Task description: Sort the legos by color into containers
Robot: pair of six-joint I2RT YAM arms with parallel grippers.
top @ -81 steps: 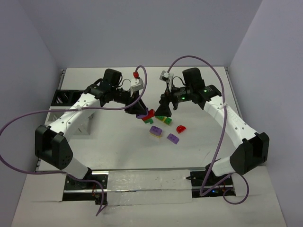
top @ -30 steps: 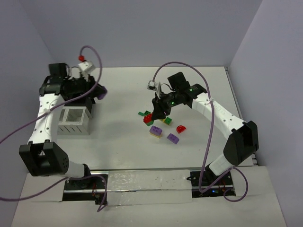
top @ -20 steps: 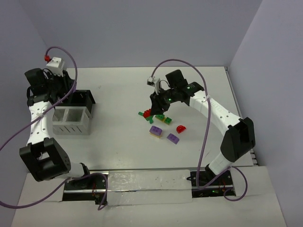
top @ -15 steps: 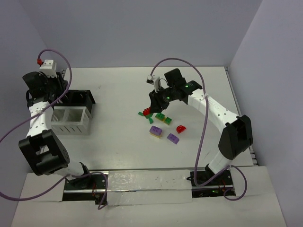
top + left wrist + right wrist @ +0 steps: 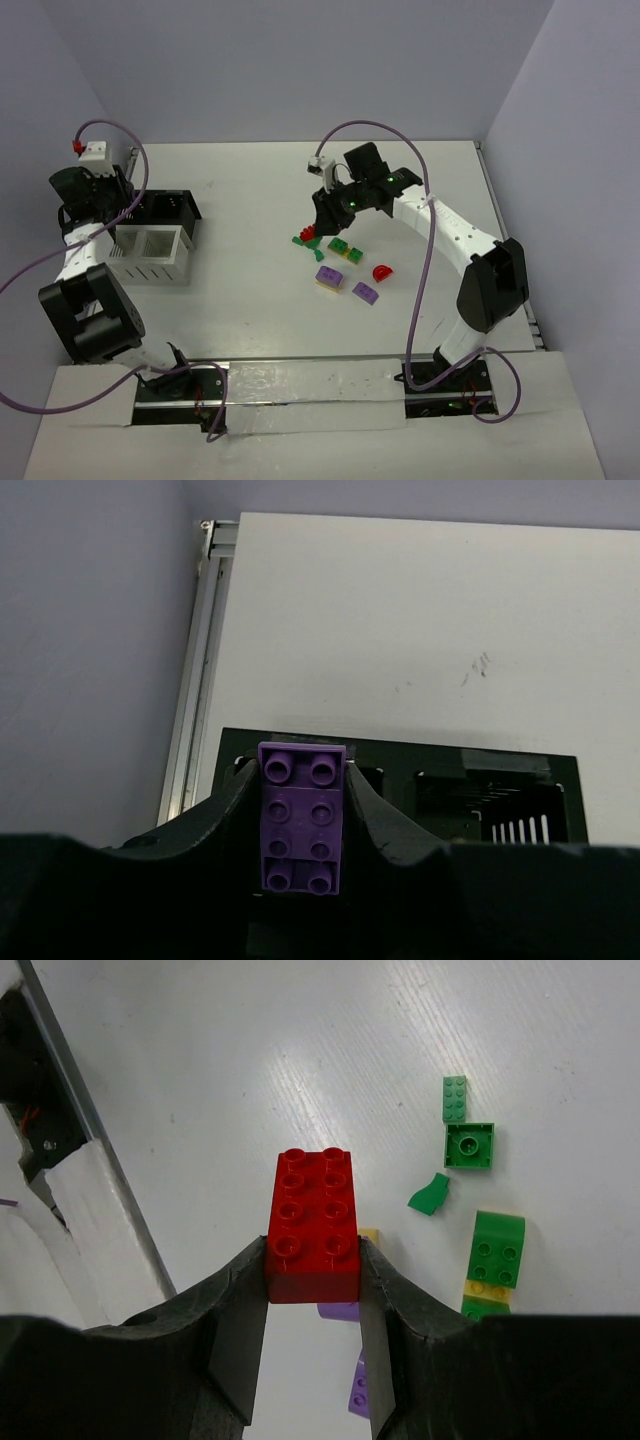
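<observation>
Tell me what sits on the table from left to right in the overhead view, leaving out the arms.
White slatted box → small green piece → purple-and-yellow stack → lone purple brick → red half-round.

Overhead down onto table [image 5: 250,190], close wrist views, left seemingly shares black tray [image 5: 400,752]

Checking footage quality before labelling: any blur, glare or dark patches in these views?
Top external: evenly lit, sharp, soft shadows. Left wrist: purple brick in focus, bottom blacked out by the left pincer. Right wrist: red brick crisp, mild sheen on table.
</observation>
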